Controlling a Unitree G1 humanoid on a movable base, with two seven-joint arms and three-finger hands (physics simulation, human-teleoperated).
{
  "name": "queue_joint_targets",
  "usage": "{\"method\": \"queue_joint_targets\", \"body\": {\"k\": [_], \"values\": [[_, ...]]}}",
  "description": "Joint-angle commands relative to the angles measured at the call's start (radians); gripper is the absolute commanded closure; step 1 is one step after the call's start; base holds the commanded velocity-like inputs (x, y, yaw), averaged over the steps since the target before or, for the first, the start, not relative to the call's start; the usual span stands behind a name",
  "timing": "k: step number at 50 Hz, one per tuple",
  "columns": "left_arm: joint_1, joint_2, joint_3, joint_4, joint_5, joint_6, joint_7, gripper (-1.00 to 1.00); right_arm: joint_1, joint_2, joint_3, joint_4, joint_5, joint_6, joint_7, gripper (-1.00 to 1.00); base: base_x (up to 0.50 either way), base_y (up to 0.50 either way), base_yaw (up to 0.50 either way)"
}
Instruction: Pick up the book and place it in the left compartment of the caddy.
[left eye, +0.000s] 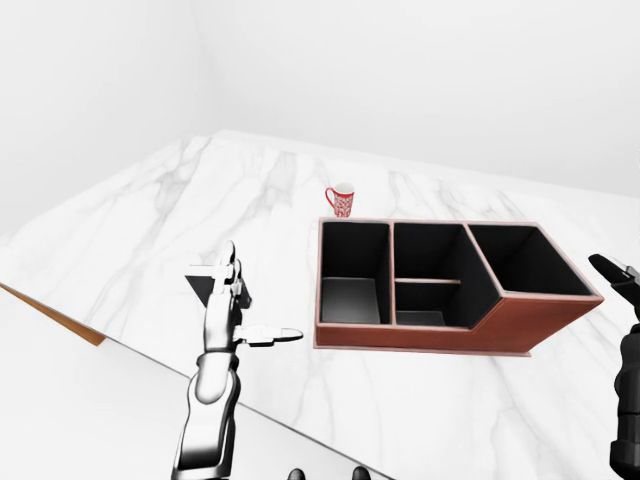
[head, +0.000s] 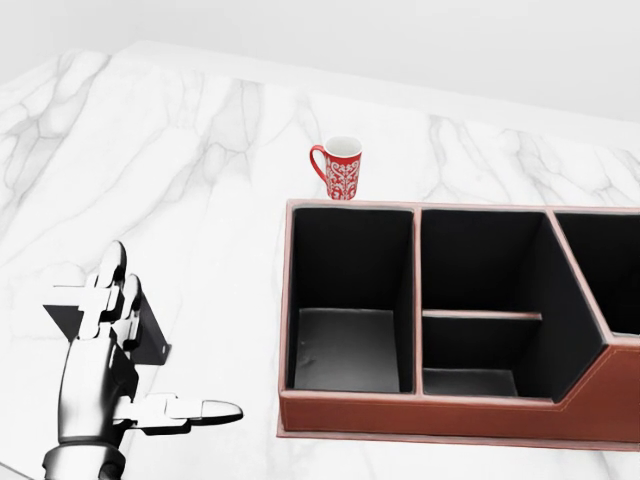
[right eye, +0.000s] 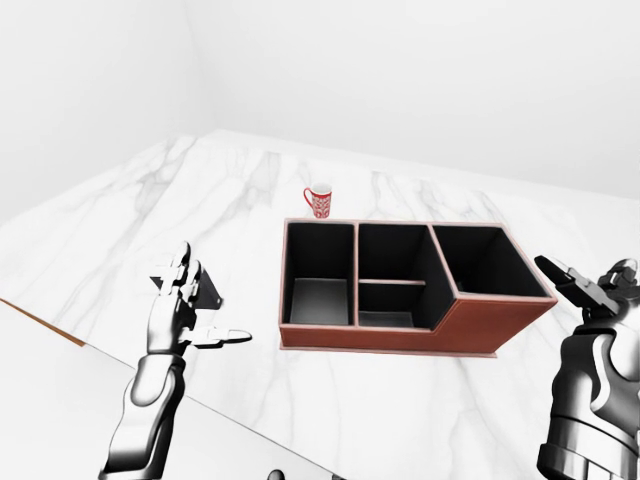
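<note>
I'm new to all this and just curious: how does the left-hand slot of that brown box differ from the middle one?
The left compartment of the caddy is one open well from top edge to bottom edge in the head view, while the middle compartment is crossed by a divider splitting it in two. The left one sits just below the red mug; the middle one does not. Both have black lining and look empty.

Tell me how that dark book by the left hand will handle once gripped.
The book looks thin and flat-sided, so probably stiff and light. Its smooth cover may slip between the left hand's metal fingers. It stands tilted on the marble table, so a nudge could topple it.
</note>
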Motion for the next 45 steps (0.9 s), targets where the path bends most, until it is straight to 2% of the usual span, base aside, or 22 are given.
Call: {"method": "queue_joint_targets", "body": {"k": [1, 3, 4, 6, 8, 10, 12, 15, 21, 23, 25, 26, 27, 28, 32, 33, 34, 39, 40, 41, 44, 45], "values": [[0.022, 0.006, 0.013, -0.077, 0.071, 0.043, 0.048, -1.0, -0.002, 0.003, 0.0, 0.005, 0.007, -0.014, 0.015, -1.0, 0.0, 0.0, 0.0], [0.024, 0.009, 0.014, -0.095, 0.111, 0.067, 0.064, -1.0, -0.001, 0.001, 0.0, 0.0, 0.007, -0.01, 0.008, -1.0, 0.0, 0.0, 0.0], [0.024, 0.007, 0.026, -0.115, 0.12, 0.091, 0.077, -1.0, -0.006, 0.001, 0.002, 0.011, 0.005, -0.018, 0.008, -1.0, 0.0, 0.0, 0.0], [0.022, 0.008, 0.039, -0.133, 0.123, 0.113, 0.085, -1.0, -0.005, -0.001, 0.003, 0.011, 0.007, -0.017, 0.006, -1.0, 0.0, 0.0, 0.0], [0.023, 0.008, 0.046, -0.15, 0.153, 0.152, 0.105, -1.0, -0.002, -0.002, 0.001, 0.002, 0.011, -0.009, 0.002, -1.0, 0.0, 0.0, 0.0], [0.023, 0.009, 0.051, -0.149, 0.153, 0.144, 0.108, -1.0, 0.0, -0.002, -0.001, 0.0, 0.01, -0.009, 0.004, -1.0, 0.0, 0.0, 0.0], [0.028, 0.006, 0.051, -0.18, 0.177, 0.155, 0.121, -1.0, -0.002, 0.0, 0.0, 0.007, 0.007, -0.016, 0.006, -1.0, 0.0, 0.0, 0.0], [0.03, 0.015, 0.043, -0.199, 0.263, 0.155, 0.162, -1.0, -0.002, -0.002, -0.001, 0.006, 0.007, -0.012, 0.002, -1.0, 0.0, 0.0, 0.0], [0.038, 0.011, 0.045, -0.246, 0.375, 0.155, 0.187, -1.0, -0.002, -0.004, -0.001, 0.007, 0.008, -0.008, -0.002, -1.0, 0.0, 0.0, 0.0], [0.037, 0.024, 0.031, -0.234, 0.509, 0.155, 0.244, -1.0, 0.001, -0.004, -0.002, -0.001, 0.008, -0.004, -0.003, -1.0, 0.0, 0.0, 0.0], [0.037, 0.021, 0.033, -0.233, 0.516, 0.155, 0.242, -1.0, 0.001, -0.003, -0.003, -0.001, 0.008, -0.003, -0.003, -1.0, 0.0, 0.0, 0.0], [0.038, 0.035, -0.018, -0.232, 0.713, 0.155, 0.295, -1.0, -0.003, -0.007, -0.005, 0.006, 0.013, 0.005, -0.005, -1.0, 0.0, 0.0, 0.0], [0.037, 0.03, -0.018, -0.231, 0.73, 0.155, 0.293, -1.0, -0.004, -0.007, -0.004, 0.007, 0.014, 0.005, -0.005, -1.0, 0.0, 0.0, 0.0], [0.033, 0.025, -0.047, -0.237, 0.832, 0.155, 0.3, -1.0, -0.002, -0.007, -0.005, 0.003, 0.014, 0.007, -0.006, -1.0, 0.0, 0.0, 0.0], [0.018, 0.012, -0.098, -0.212, 1.018, 0.155, 0.309, -1.0, 0.002, -0.002, -0.005, -0.003, 0.01, -0.001, -0.003, -1.0, 0.0, 0.0, 0.0], [0.018, 0.01, -0.097, -0.212, 1.022, 0.155, 0.308, -1.0, 0.002, -0.002, -0.005, -0.002, 0.01, -0.001, -0.002, -1.0, 0.0, 0.0, 0.0], [0.012, 0.004, -0.108, -0.2, 1.074, 0.155, 0.318, -1.0, -0.001, -0.003, -0.004, 0.003, 0.009, -0.003, -0.002, -1.0, 0.0, 0.0, 0.0], [0.012, 0.001, -0.108, -0.208, 1.124, 0.155, 0.315, -1.0, 0.007, -0.001, -0.009, -0.016, 0.01, 0.004, -0.005, -1.0, 0.0, 0.0, 0.0], [0.012, 0.0, -0.102, -0.207, 1.151, 0.155, 0.32, -1.0, 0.007, -0.002, -0.013, -0.022, 0.018, 0.015, -0.01, -1.0, 0.0, 0.0, 0.0], [0.01, 0.003, -0.104, -0.199, 1.175, 0.155, 0.321, -1.0, 0.003, -0.001, -0.009, -0.01, 0.011, 0.005, -0.006, -1.0, 0.0, 0.0, 0.0], [0.005, -0.004, -0.111, -0.202, 1.222, 0.155, 0.314, -1.0, 0.002, -0.001, -0.009, -0.013, 0.011, 0.005, -0.006, -1.0, 0.0, 0.0, 0.0], [0.003, -0.006, -0.111, -0.197, 1.245, 0.155, 0.321, -1.0, 0.009, 0.0, -0.011, -0.027, 0.015, 0.014, -0.008, -1.0, 0.0, 0.0, 0.0]]}}
